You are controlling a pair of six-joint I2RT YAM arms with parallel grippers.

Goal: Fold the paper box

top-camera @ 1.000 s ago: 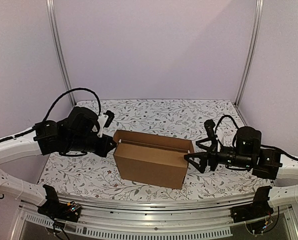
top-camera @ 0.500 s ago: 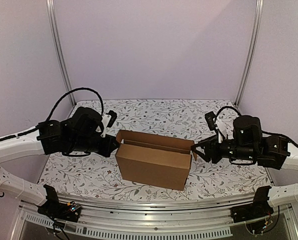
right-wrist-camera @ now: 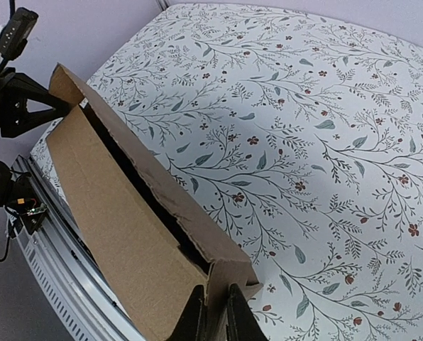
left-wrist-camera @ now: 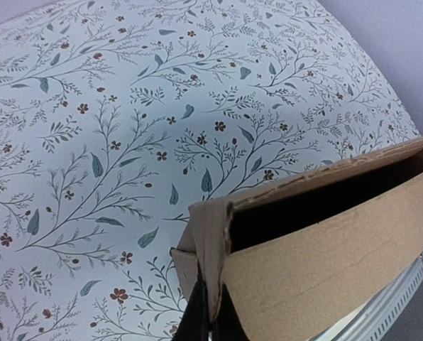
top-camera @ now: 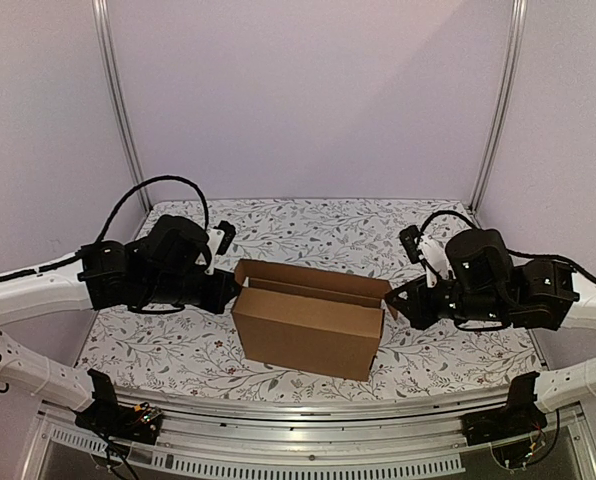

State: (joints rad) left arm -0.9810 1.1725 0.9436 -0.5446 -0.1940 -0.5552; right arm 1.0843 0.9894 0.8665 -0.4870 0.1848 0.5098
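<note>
Paper box (top-camera: 303, 330) on the table (top-camera: 158, 350) — left fingers (left-wrist-camera: 196, 321) on its left end, right fingers (right-wrist-camera: 193, 314) on its right

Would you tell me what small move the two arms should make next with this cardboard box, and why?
Probably draw both end walls slightly inward to square them. The left claw pinches one end of the paper box, the right claw the other, and the top is open.
</note>
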